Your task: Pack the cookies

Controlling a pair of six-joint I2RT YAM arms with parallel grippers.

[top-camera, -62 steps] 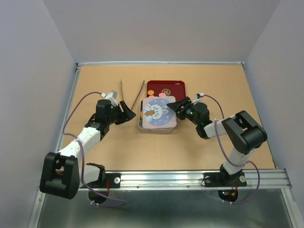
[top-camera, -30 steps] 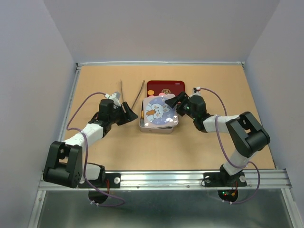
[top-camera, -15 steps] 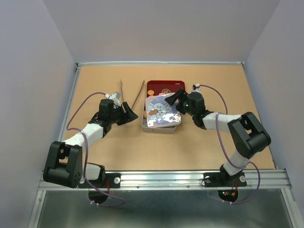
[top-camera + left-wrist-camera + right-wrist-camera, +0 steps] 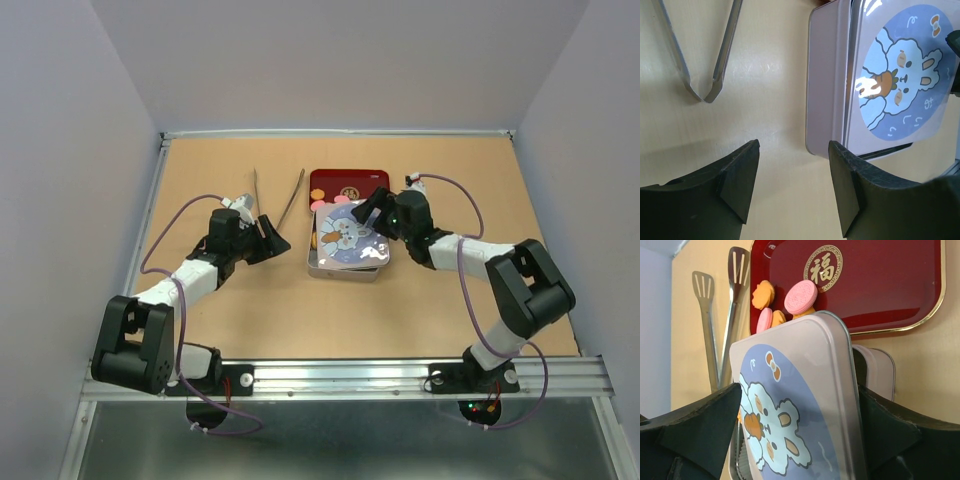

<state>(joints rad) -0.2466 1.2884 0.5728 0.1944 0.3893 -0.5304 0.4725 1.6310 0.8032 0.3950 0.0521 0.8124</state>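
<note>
Straddling the crooked lid (image 4: 346,236) on the tin (image 4: 345,271), the right gripper (image 4: 367,212) stands wide; I cannot tell if it grips. At the tin's left the left gripper (image 4: 792,150) gapes empty. Past the lid peek cookies (image 4: 800,296).

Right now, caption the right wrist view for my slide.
Rabbit-print lid framed by the right hand, askew over the tin; cookies and red tray beyond.

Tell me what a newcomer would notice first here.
First, the lid with a blue cartoon rabbit, resting crooked on the silver tin mid-table, between the fingers of the right gripper. Just behind the lid, pink and orange cookies peek out on a dark red tray with a gold emblem. Metal tongs lie left of it.
</note>
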